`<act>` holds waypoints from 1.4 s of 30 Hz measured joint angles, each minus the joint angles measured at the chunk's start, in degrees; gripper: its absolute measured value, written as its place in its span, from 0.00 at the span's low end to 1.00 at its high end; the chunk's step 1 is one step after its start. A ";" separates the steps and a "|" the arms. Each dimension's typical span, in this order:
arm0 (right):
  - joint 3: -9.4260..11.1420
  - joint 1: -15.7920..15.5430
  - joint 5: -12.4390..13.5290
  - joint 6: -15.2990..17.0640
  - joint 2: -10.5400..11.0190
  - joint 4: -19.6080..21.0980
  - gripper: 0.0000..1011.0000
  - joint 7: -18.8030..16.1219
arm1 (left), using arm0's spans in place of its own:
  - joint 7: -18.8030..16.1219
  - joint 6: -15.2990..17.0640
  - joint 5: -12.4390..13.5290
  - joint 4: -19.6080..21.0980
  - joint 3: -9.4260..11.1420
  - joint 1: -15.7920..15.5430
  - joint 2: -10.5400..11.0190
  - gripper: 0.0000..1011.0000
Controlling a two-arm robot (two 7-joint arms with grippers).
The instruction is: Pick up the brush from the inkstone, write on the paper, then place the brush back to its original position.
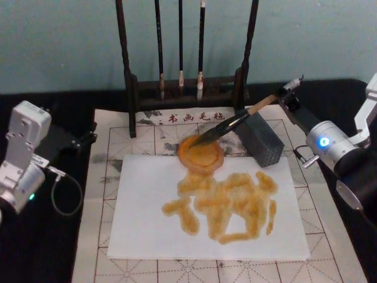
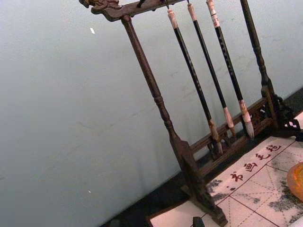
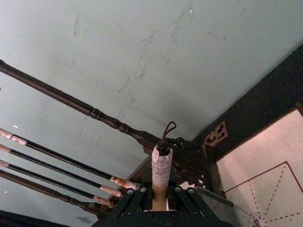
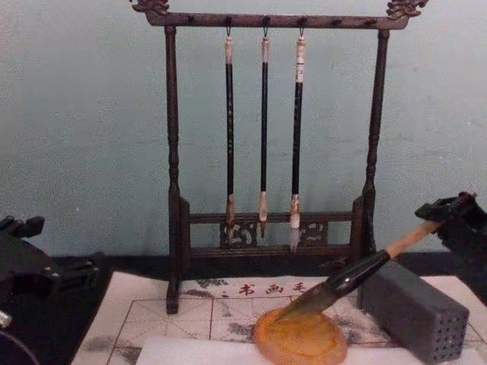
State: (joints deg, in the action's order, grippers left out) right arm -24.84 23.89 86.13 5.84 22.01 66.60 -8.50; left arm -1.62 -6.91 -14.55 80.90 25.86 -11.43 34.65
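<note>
The brush [image 1: 235, 122] lies slanted, its dark bristles resting on the round amber inkstone [image 1: 201, 154] and its tan handle rising to the back right. My right gripper [image 1: 283, 99] is shut on the handle's upper end. In the right wrist view the white-capped handle end [image 3: 161, 165] stands between the gripper [image 3: 160, 199] fingers. In the chest view the brush [image 4: 358, 277] slopes down from the right gripper [image 4: 447, 220] to the inkstone [image 4: 300, 340]. The white paper [image 1: 141, 224] in front of the inkstone carries broad amber strokes. My left arm [image 1: 23, 154] is parked at the left.
A grey perforated block [image 1: 262, 138] stands just right of the inkstone, under the brush handle. A dark wooden rack [image 1: 126, 71] with three thin hanging brushes [image 4: 264, 137] stands behind. The paper lies on a beige gridded mat [image 1: 118, 141].
</note>
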 joint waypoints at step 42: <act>0.90 0.59 -3.07 0.30 -2.70 -2.53 0.18 1.37 | 0.00 0.00 0.00 0.00 0.00 0.00 0.00 0.99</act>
State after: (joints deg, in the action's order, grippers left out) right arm -23.94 24.48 83.05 6.14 19.32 64.07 -7.13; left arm -1.62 -6.91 -14.55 80.90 25.86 -11.43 34.65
